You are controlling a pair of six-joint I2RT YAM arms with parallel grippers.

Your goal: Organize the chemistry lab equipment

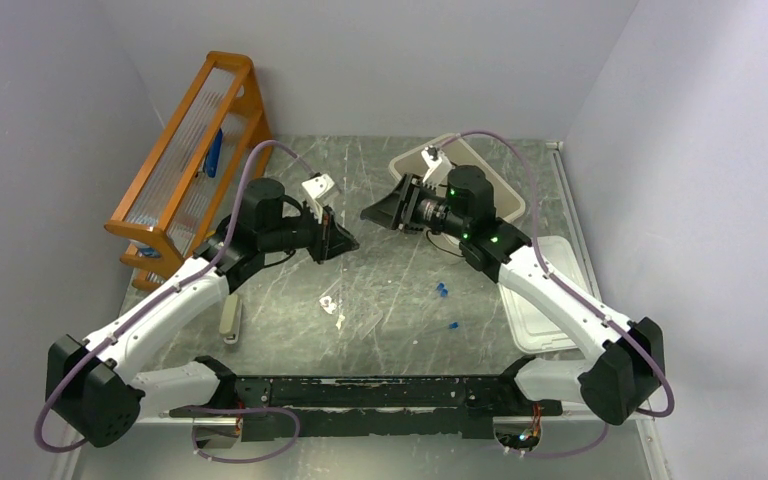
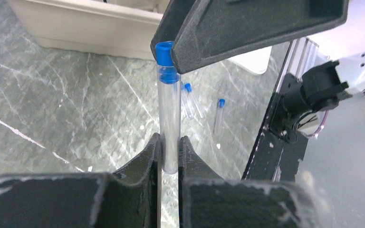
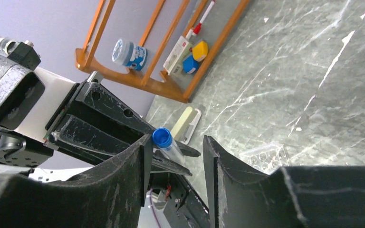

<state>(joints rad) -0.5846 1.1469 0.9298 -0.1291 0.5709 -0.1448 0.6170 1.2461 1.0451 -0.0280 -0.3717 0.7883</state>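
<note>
Blue-capped tube (image 2: 169, 118) beside right end effector (image 3: 175, 145)

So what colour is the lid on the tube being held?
Blue; the lid shows best in the left wrist view.

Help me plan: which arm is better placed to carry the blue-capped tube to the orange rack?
Left. The left gripper is clamped on the tube, the right gripper stands open at the cap, and the orange rack is on the left arm's side.

I see a clear tube (image 2: 170, 123) with a blue cap (image 2: 164, 51). The rack (image 1: 188, 148) is orange, the bin (image 2: 76, 28) is beige, and the table (image 1: 380, 190) is dark grey with white marble veins.
</note>
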